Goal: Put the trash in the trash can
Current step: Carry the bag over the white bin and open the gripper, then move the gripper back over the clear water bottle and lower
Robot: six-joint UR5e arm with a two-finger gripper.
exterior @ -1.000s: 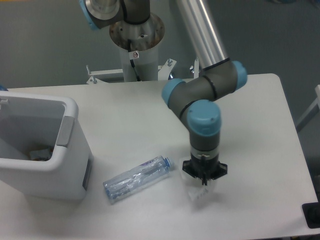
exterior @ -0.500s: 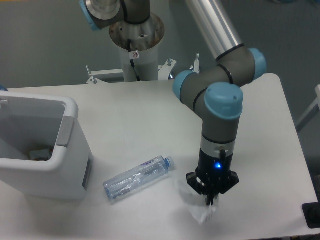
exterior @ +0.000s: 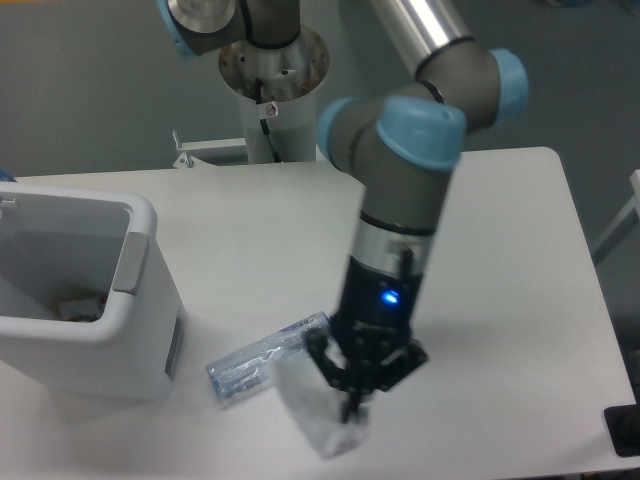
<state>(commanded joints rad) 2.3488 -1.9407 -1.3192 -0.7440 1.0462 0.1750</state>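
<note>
My gripper [exterior: 352, 412] hangs above the front middle of the table, shut on the crumpled clear plastic wrapper [exterior: 315, 410], which dangles from its fingers. Behind the wrapper and the gripper lies the clear water bottle [exterior: 252, 360] on its side on the table, its cap end hidden by the wrist. The white trash can [exterior: 95, 335] stands at the left edge, well left of the gripper, with some crumpled material showing inside it.
The arm's base column [exterior: 272, 95] stands at the back of the table [exterior: 520, 270]. A dark object [exterior: 623, 430] sits at the front right corner.
The gripper has risen from the table at the front right and swung left with the wrapper in it, now hanging in front of the bottle. The bottle has not moved.
</note>
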